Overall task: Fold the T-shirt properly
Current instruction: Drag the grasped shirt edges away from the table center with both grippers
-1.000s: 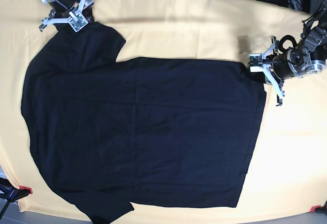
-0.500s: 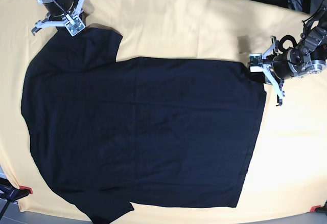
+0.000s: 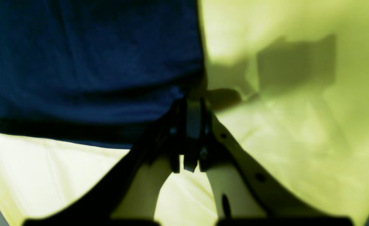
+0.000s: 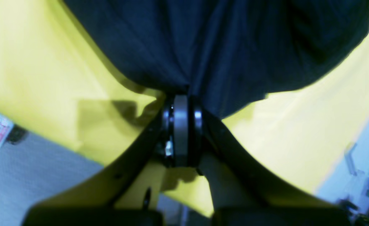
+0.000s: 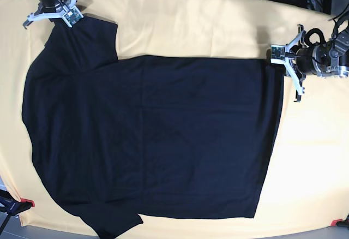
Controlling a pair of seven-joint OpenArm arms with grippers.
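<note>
Both arms have pulled away from me since a second ago: my right hand (image 5: 54, 14) has carried the sleeve further toward the far left corner of the desk (image 5: 191, 26), and my left hand (image 5: 284, 63) has drawn the hem corner toward the far edge, so the top edge of the T-shirt (image 5: 152, 135) now runs straighter and tauter than it did.

From the base view I see the T-shirt lying flat on the yellow cloth covering the desk, collar end to the left, hem to the right, one sleeve up at the far left and the other at the near edge. It fills most of the middle of the desk.

My right hand (image 4: 181, 103) is pressed together on the sleeve edge; in its wrist view the dark fabric bunches into folds that converge right at the fingertips. My left hand (image 3: 192, 103) is likewise pressed together, pinching the corner of the T-shirt (image 3: 87, 62) where the hem meets the side seam, with yellow cloth on both sides of it. That wrist picture is blurred, so I cannot tell how much fabric sits between the fingers.
</note>
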